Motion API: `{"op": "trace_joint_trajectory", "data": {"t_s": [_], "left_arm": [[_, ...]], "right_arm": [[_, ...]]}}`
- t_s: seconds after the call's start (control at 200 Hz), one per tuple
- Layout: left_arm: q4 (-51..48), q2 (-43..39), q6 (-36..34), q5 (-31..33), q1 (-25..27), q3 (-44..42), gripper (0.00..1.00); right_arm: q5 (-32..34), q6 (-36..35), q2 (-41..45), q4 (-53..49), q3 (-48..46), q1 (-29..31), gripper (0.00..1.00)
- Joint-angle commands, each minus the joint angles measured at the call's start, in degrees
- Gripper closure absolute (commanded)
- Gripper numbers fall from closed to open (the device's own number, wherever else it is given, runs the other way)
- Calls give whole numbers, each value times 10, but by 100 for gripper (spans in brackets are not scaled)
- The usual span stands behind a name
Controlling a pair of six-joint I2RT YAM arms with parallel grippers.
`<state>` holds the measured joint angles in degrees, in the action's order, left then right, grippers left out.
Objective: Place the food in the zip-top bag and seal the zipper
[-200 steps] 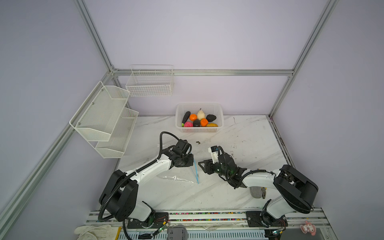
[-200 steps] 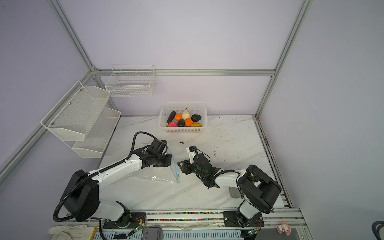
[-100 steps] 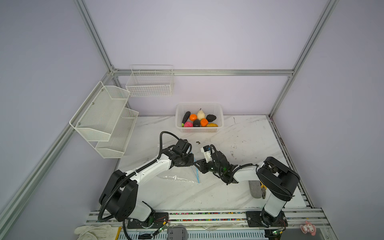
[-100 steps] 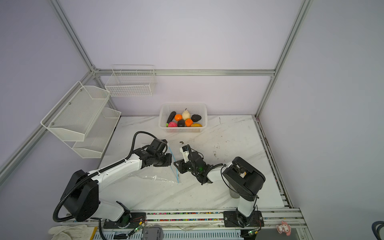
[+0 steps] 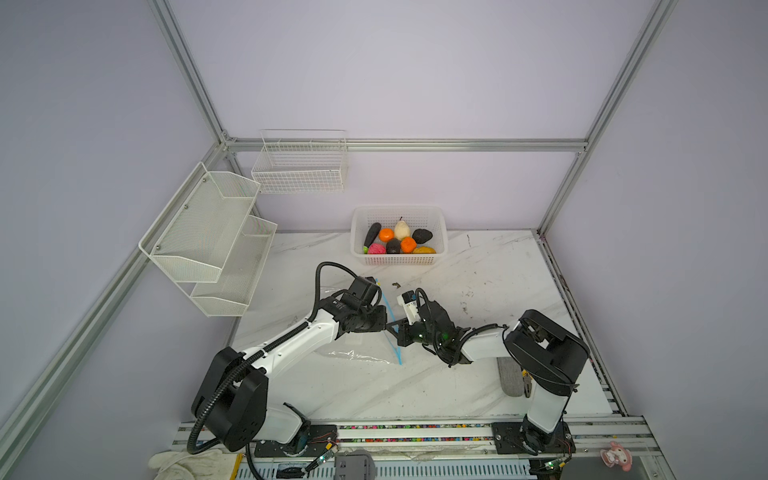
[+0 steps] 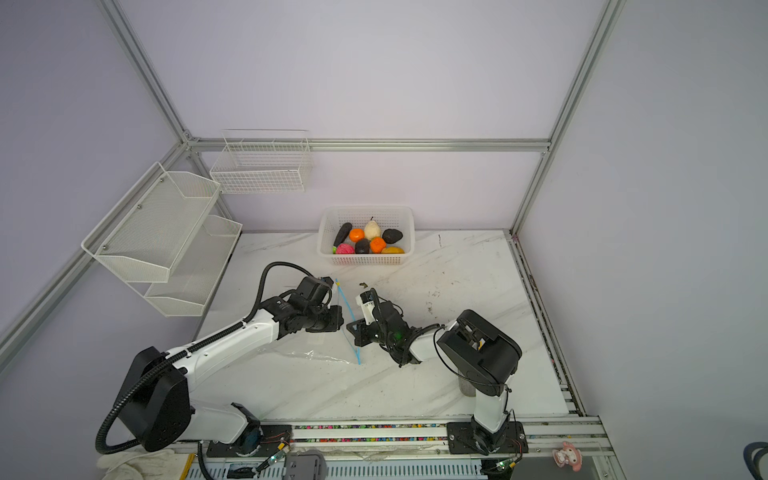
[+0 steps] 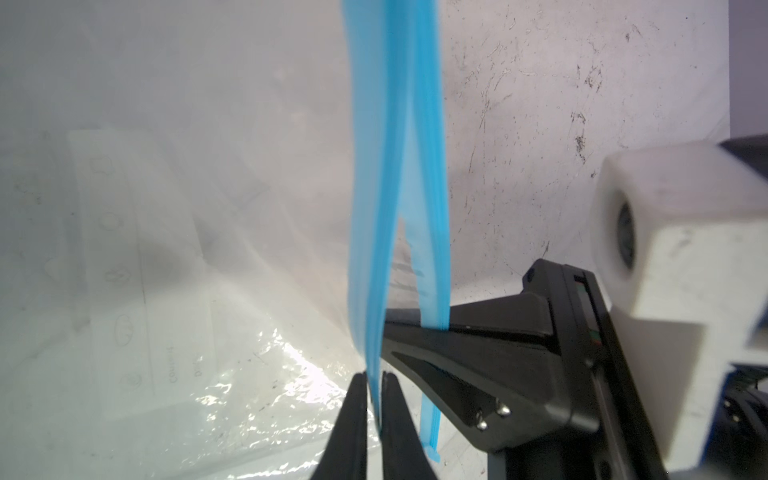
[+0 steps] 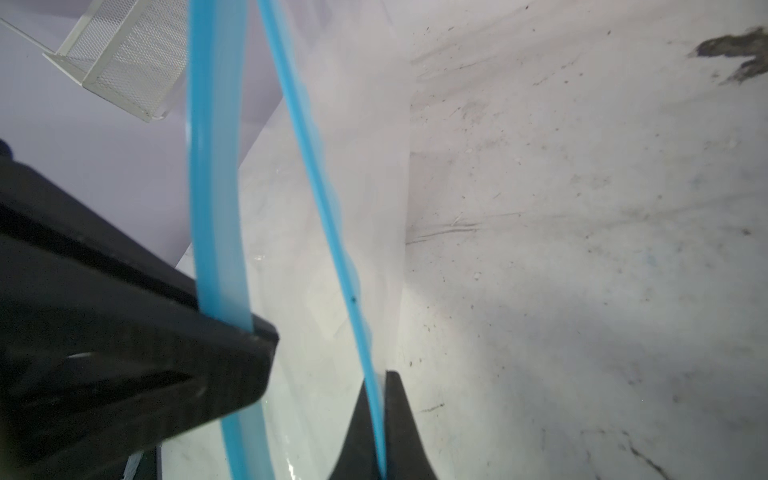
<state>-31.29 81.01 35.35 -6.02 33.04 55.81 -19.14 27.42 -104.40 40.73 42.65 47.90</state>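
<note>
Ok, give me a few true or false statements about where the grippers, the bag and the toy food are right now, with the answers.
1. The toy food lies in the white basket. True.
2. The left gripper is slightly open around one lip of the blue zipper. True.
3. The right gripper hangs open over the basket. False: it is shut on the zipper's other lip.
4. The cream pear lies inside the zip-top bag. False: the pear is in the basket, and no food shows in the bag.
5. The zipper is sealed end to end. False: its two lips stand apart between the grippers.
</note>
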Motion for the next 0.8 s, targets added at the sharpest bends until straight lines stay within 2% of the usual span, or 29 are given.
{"op": "trace_joint_trajectory", "data": {"t_s": [0.0,0.225,0.265,0.555,0.64,0.795], "left_arm": [[11,-5,-4,-11,2,4,87],[30,-6,-2,-19,6,-12,78],[32,15,-1,-22,6,-12,77],[51,16,-2,-19,17,-4,57],[51,30,-1,-20,18,-1,59],[50,45,-1,-6,20,-6,72]], "right_arm": [[-18,16,-14,26,11,-7,97],[-33,29,-29,35,19,-12,100],[-35,31,-30,37,19,-13,100],[-42,39,-34,53,16,-12,100],[-42,40,-34,56,14,-12,100],[-43,40,-31,58,11,-12,100]]}}
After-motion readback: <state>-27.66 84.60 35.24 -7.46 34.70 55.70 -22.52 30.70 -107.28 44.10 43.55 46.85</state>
